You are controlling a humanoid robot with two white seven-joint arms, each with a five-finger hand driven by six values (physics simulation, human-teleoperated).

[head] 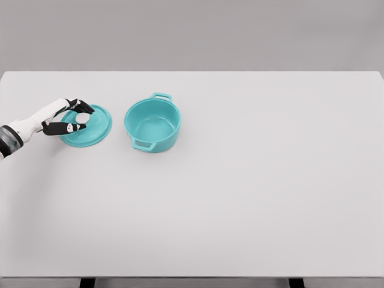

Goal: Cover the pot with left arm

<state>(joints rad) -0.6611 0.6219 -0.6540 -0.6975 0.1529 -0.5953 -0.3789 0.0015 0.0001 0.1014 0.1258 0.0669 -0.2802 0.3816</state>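
Note:
A teal pot (pixel 153 124) with two side handles stands uncovered on the white table (pixel 252 180), left of centre. Its teal lid (pixel 90 127) lies flat on the table just left of the pot, with a white knob (pixel 81 119) in its middle. My left hand (pixel 73 117) comes in from the left edge and sits over the lid. Its dark fingertips (pixel 83 108) curl around the knob from both sides; whether they actually touch it is unclear. The lid rests on the table.
The table's far edge runs along the top of the view against a grey wall. To the right of the pot lies a broad stretch of white table surface.

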